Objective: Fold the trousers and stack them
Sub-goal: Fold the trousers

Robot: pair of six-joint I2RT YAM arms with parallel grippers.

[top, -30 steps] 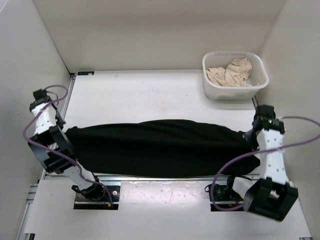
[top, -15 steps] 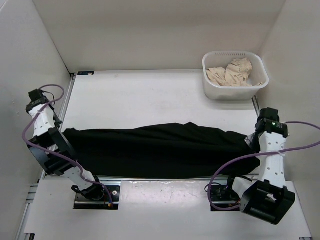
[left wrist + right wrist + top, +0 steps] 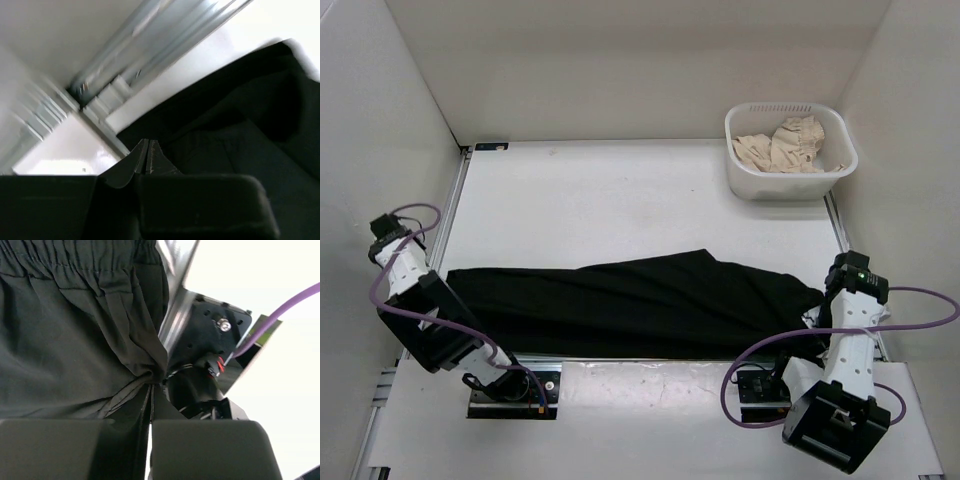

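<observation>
Top external view has the trousers [image 3: 640, 305] lying as one long dark band along the near part of the bench [image 3: 620, 200], their long axis running left to right, spanning almost the whole gap between the two arms. Each arm stands at one end of that band, so neither is nearer; the cloth lies inward from both, to the right of the left claw [image 3: 147, 150] and to the left of the right claw [image 3: 151, 387].

Right wrist view shows that claw pinched narrow on a gathered bunch of black fabric just below the ruched waistband [image 3: 75, 265], so the waist end is on the right. Left wrist view shows the left claw closed down tight too, its tips at the edge of the dark cloth. It looks to be gripping that end, though the pinch itself is less plain there.

A white basket [image 3: 790, 180] of pale cloth sits well apart at the far right corner.

Judging by this, any fold now turns on that left-right axis — the far long edge carried over toward the near one.
</observation>
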